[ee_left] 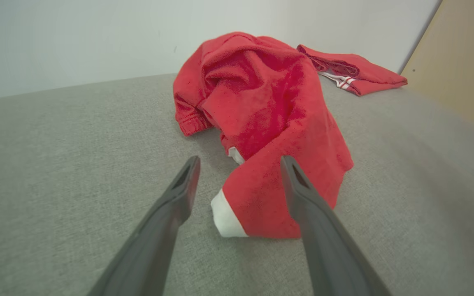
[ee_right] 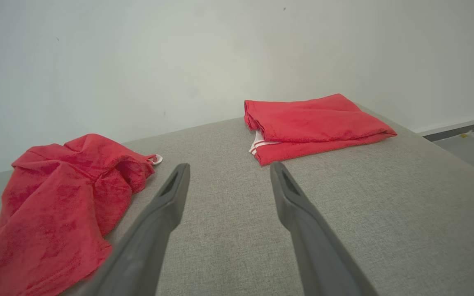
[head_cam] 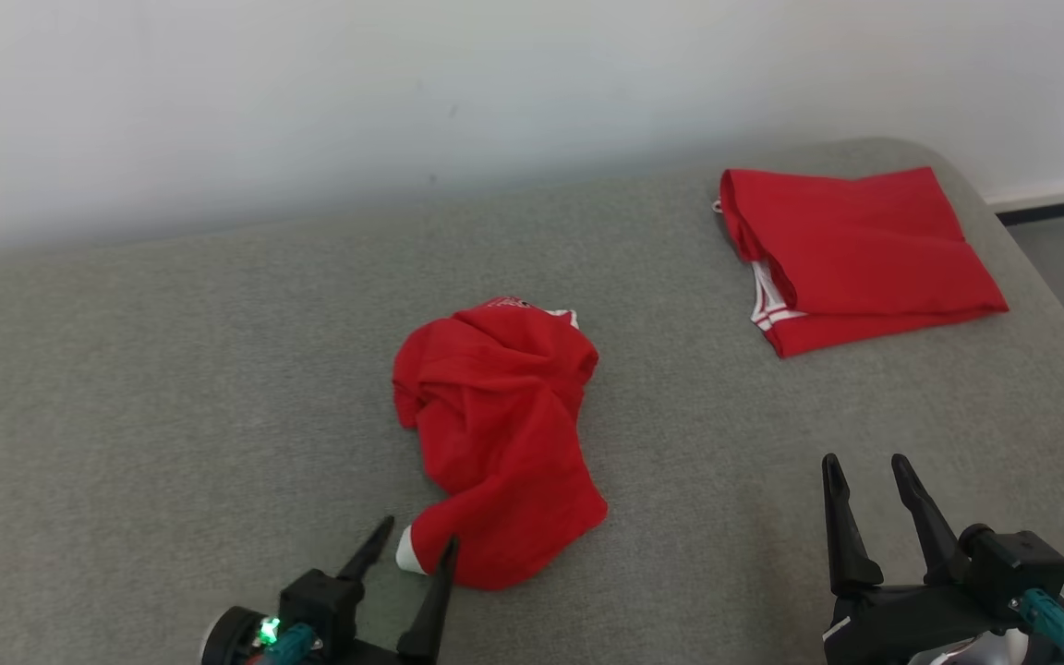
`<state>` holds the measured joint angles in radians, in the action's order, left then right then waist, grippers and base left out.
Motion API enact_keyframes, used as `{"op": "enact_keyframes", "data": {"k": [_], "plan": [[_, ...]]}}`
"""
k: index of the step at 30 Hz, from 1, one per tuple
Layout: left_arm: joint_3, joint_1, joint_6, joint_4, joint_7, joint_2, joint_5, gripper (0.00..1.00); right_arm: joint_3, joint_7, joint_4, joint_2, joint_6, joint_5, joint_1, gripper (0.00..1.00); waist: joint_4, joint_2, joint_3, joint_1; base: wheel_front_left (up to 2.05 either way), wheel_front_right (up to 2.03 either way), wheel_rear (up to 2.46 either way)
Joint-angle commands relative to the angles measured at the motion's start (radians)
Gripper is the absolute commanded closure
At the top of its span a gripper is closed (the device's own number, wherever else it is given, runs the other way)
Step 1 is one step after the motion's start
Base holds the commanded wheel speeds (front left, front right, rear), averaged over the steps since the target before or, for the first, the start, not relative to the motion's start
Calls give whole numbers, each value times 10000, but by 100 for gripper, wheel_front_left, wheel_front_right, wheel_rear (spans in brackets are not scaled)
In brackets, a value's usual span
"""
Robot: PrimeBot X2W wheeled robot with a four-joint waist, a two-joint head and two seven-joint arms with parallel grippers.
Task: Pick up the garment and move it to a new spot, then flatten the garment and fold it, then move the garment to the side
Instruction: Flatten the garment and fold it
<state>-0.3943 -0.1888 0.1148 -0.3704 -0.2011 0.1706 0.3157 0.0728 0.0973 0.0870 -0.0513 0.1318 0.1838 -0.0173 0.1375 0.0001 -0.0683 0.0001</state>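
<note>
From the head view, the red garment [head_cam: 500, 434] lies bunched up, left of the folded shirt [head_cam: 864, 254] and nearer. Its long side runs from near to far, and its white cuff [head_cam: 410, 551] points at the left gripper [head_cam: 419, 536], whose jaws are wide apart. The right gripper [head_cam: 864, 462] is spread wide too, holding nothing.

In the left wrist view, the cuff [ee_left: 224, 213] sits between the spread fingers [ee_left: 179, 193].

In the right wrist view, the garment [ee_right: 56, 205] is well left of the folded shirt [ee_right: 311, 123].

Fingers of left end effector [ee_left: 240, 160] spread wide, white cuff [ee_left: 224, 216] of crumpled red garment [ee_left: 261, 107] between them on grey upholstery [ee_left: 56, 164]; folded red garment [ee_left: 356, 72] well behind
</note>
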Motion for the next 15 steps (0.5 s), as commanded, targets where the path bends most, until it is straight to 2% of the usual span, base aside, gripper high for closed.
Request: {"op": "enact_keyframes", "data": {"k": [1, 8, 9, 10, 11, 15], "plan": [[-216, -261, 80, -486, -101, -55, 111, 0, 10, 109, 70, 24, -28, 73, -107, 0, 467, -1, -425, -1, 0, 0, 0], [-529, -662, 119, -1844, -310, -178, 210, 0, 23, 215, 251, 24, -28, 84, -229, 0, 644, -1, -469, -1, 0, 0, 0], [-584, -717, 128, -2041, -341, -204, 223, 18, 34, 227, 266, 24, -28, 78, -242, 0, 650, -1, -461, -1, 0, 0, 0], [-633, -803, 137, -2192, -374, -226, 256, 62, 48, 234, 282, 24, -28, 66, -255, 0, 648, -1, -448, -1, 0, 0, 0], [-680, -887, 147, -2314, -397, -248, 302, 100, 62, 242, 291, 24, -28, 53, -263, 0, 637, -1, -438, -1, 0, 0, 0], [-806, -1149, 140, -2686, -539, -309, 489, 100, 132, 239, 296, 23, -28, -13, -249, 0, 533, -1, -368, -1, 0, 0, 0]]}}
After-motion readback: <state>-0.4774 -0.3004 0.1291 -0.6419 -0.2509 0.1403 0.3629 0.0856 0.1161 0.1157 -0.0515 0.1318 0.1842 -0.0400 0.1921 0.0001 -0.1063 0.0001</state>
